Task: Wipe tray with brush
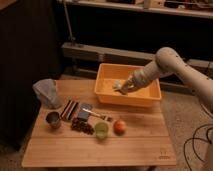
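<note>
While above tray [127, 100], hand [124, 88] clamped on pale brush [118, 86]

It looks like a robot lab or workshop: a wooden table [131, 146] on a speckled floor [184, 116], dark metal racking [100, 52] across the upper frame, and loose cables [194, 143] at lower right. The gripper [122, 88] hangs above the tray [127, 99], right of centre.

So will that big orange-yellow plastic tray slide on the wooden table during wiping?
Likely light for its size: a thin-walled orange-yellow plastic tray. It appears to rest loose on the smooth wooden table, so sideways strokes may shift it. Wide and low, so tipping seems unlikely. The gripper is above it, by the small pale brush.
</note>
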{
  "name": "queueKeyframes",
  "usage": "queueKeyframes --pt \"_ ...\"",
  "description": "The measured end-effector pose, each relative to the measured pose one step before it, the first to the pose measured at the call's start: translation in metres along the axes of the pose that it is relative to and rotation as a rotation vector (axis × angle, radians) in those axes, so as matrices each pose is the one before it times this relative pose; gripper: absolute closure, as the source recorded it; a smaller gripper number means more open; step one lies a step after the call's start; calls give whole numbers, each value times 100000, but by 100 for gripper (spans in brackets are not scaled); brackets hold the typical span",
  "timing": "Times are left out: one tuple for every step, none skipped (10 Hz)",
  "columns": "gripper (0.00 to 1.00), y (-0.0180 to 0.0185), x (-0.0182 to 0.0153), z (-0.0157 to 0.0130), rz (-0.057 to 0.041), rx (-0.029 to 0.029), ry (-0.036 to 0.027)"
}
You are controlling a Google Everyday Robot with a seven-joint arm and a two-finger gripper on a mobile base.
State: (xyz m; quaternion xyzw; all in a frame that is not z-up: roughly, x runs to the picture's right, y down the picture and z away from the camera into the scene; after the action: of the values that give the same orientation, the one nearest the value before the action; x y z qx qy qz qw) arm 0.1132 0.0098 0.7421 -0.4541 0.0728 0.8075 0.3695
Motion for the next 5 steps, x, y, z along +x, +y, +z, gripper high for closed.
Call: queueKeyframes --pt "100 -1367 469 -522 941 539 499" --pt "100 -1009 243 -477 836 328 17" --pt "100 -1922 153 -1036 1918 669 -553" --pt "100 -1071 -160 -736 1444 509 -994" --pt "100 -917 -334 -464 1349 413 -980"
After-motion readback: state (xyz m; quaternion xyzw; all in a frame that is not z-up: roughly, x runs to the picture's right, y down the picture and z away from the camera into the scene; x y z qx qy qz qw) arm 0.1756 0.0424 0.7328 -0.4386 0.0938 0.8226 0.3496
